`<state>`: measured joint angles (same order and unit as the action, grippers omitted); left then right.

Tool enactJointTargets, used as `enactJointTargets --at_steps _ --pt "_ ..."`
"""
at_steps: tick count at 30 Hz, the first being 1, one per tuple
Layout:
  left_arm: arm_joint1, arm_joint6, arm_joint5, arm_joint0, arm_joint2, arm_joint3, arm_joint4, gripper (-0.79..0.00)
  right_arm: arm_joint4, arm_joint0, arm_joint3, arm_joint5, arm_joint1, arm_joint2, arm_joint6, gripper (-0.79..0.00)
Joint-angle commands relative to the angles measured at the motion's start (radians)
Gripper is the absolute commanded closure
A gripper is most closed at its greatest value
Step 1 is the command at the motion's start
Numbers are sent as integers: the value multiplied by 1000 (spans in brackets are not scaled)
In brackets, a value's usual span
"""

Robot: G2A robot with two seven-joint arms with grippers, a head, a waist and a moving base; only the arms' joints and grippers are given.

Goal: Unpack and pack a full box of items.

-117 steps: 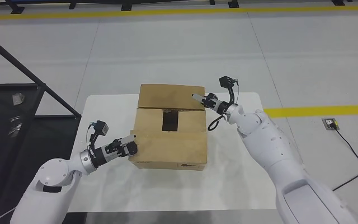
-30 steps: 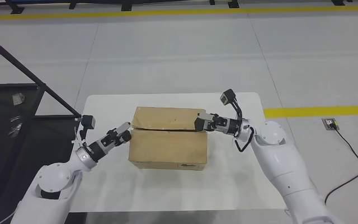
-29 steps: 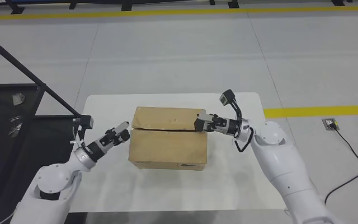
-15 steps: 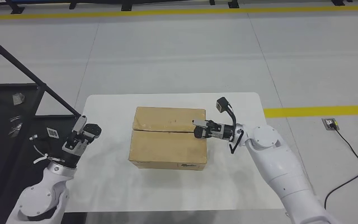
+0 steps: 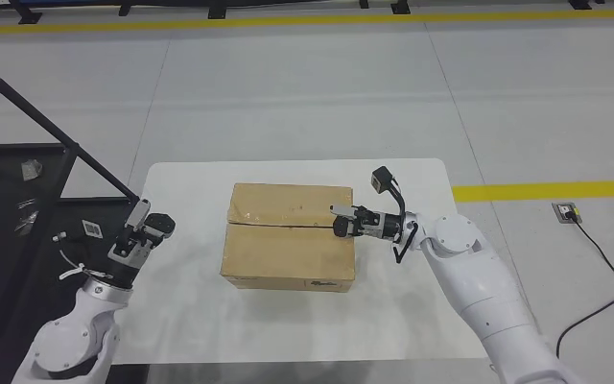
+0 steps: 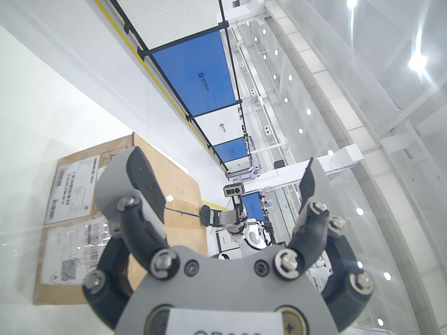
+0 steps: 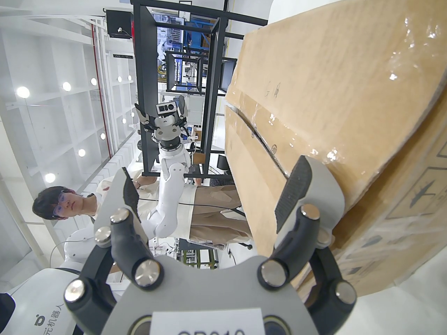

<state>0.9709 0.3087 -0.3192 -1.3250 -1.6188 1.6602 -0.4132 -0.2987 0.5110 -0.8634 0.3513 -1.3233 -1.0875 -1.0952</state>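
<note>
Box (image 5: 288, 235) closed; right claw (image 5: 337, 218) spread at its edge.

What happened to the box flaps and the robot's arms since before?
The box got closed. The left gripper pulled away from the box's corner to the table edge; the right gripper moved to the seam end. The box stayed put.

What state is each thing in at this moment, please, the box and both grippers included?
cardboard box: flaps folded shut, standing on the white table.
left gripper: open, holding nothing, raised to one side, apart from the box.
right gripper: open, holding nothing, one finger at the box's top edge.
</note>
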Motion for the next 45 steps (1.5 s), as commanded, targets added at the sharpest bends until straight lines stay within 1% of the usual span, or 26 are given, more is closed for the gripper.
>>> enactJointTargets --at_steps 1,5,6,8,10,14,16,18,21,27,31,34,37,41,45 --pt "4 2 28 -9 16 -8 -33 -785 0 0 0 0 0 0 0 -785" --pt "15 -1 47 -42 48 -23 -104 -785 0 0 0 0 0 0 0 -785" --pt "18 14 51 -54 61 -20 -123 -785 0 0 0 0 0 0 0 -785" --pt "23 -15 43 -80 73 -22 -109 -785 0 0 0 0 0 0 0 -785" --pt "29 -22 50 -101 87 -24 -146 -785 0 0 0 0 0 0 0 -785" --pt "36 -34 59 -125 107 -38 -148 -785 0 0 0 0 0 0 0 -785" --pt "40 -42 91 -123 119 -57 -156 -785 0 0 0 0 0 0 0 -785" --pt "44 -60 136 -99 138 -87 -144 -785 0 0 0 0 0 0 0 -785" --pt "55 -68 192 -32 180 -168 -157 -785 0 0 0 0 0 0 0 -785" --pt "81 -84 197 100 259 -331 -174 -785 0 0 0 0 0 0 0 -785" --pt "102 -108 152 170 299 -409 -195 -785 0 0 0 0 0 0 0 -785" --pt "113 -128 104 194 310 -432 -202 -785 0 0 0 0 0 0 0 -785" --pt "118 -158 56 202 305 -435 -182 -785 0 0 0 0 0 0 0 -785" --pt "121 -209 6 198 282 -410 -144 -785 0 0 0 0 0 0 0 -785" --pt "120 -270 -24 190 247 -358 -80 -785 0 0 0 0 0 0 0 -785"
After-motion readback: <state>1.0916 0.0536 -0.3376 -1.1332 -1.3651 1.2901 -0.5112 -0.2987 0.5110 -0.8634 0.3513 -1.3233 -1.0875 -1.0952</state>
